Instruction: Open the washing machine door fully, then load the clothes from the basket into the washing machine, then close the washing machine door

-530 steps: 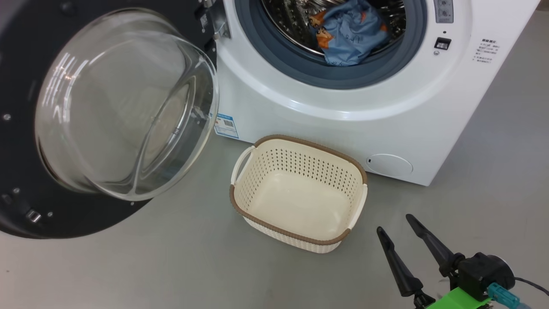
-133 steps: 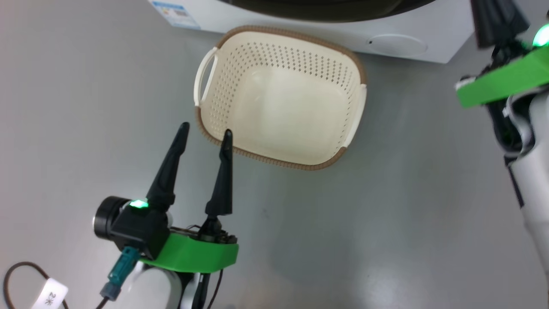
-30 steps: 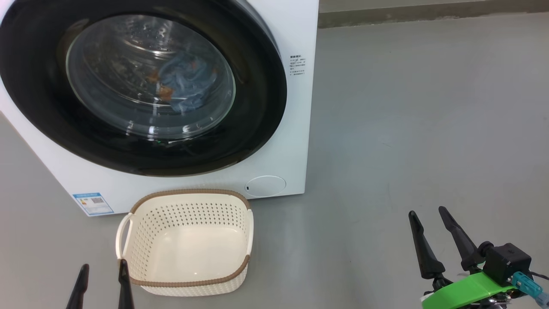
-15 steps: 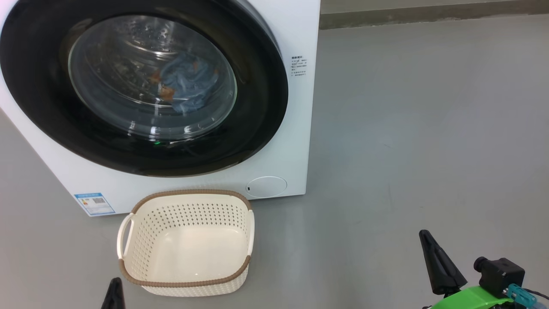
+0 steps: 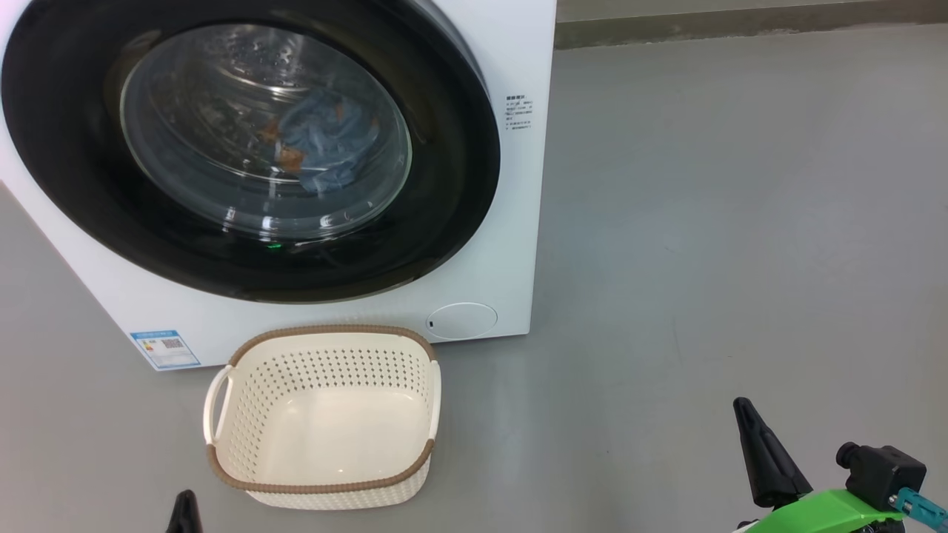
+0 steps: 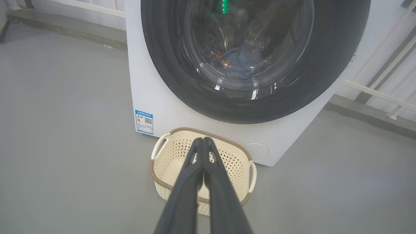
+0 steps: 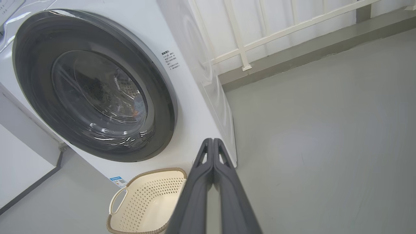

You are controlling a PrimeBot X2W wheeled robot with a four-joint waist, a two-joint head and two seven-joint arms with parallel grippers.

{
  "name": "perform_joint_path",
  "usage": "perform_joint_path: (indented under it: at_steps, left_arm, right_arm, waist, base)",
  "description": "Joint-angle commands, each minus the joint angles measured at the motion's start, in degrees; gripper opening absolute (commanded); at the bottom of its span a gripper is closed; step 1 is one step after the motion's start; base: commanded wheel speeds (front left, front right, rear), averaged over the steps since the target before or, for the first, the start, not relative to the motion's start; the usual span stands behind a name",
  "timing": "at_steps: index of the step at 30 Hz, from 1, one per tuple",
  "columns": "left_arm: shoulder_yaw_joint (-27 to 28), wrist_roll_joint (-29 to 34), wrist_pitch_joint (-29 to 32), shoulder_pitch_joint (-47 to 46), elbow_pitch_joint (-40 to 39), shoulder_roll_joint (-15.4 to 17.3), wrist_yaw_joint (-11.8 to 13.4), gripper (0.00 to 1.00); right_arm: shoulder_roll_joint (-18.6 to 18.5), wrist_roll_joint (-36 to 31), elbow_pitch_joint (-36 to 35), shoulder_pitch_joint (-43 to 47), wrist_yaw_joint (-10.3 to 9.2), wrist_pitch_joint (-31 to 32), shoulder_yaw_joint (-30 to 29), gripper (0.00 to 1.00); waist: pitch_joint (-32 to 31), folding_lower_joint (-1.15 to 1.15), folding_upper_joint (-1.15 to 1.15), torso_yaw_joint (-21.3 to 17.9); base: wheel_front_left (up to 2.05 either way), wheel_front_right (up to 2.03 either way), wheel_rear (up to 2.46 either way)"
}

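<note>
The washing machine [image 5: 518, 185] stands at the upper left, its black-framed door [image 5: 444, 133] shut flat against the front. Behind the door glass the blue clothes [image 5: 326, 141] lie in the drum; the left wrist view shows the clothes [image 6: 240, 60] too. In front of the machine the cream basket [image 5: 222, 459] sits on the floor with nothing in it. My left gripper [image 6: 203, 140] is shut, fingertips pressed together, held back from the basket's near side. My right gripper [image 7: 213, 141] is shut too, well to the right of the basket, holding nothing.
Grey floor [image 5: 740, 222] spreads out to the right of the machine. A low kerb [image 5: 740, 22] runs along the far wall, with white railing [image 7: 260, 32] above it. A blue label [image 5: 164, 348] and a round white cap [image 5: 461, 320] mark the machine's lower front.
Both grippers have gone from open to shut with nothing between the fingers. Both have sunk lower in the head view. Machine, door and basket stay put.
</note>
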Motion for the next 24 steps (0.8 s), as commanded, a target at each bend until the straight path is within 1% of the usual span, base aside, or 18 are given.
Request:
perform_joint_path:
  at_steps: [1, 24]
  left_arm:
    - [0.78, -1.60, 0.26, -2.60, -0.96, 0.73, -0.29, 0.00]
    - [1.52, -16.34, 3.96, -5.58, 1.15, 0.99, -1.92, 0.00]
  right_arm:
    - [-0.27, 1.70, -1.19, -2.01, -0.07, 0.32, -0.30, 0.00]
    - [0.33, 14.94, -0.73, -2.90, -0.13, 3.99, -1.74, 0.00]
  waist:
    - [0.00, -0.01, 0.00, 0.02]
    - [0.10, -0.01, 0.00, 0.39]
  base:
    - [0.00, 0.00, 0.00]
    - [0.00, 0.00, 0.00]
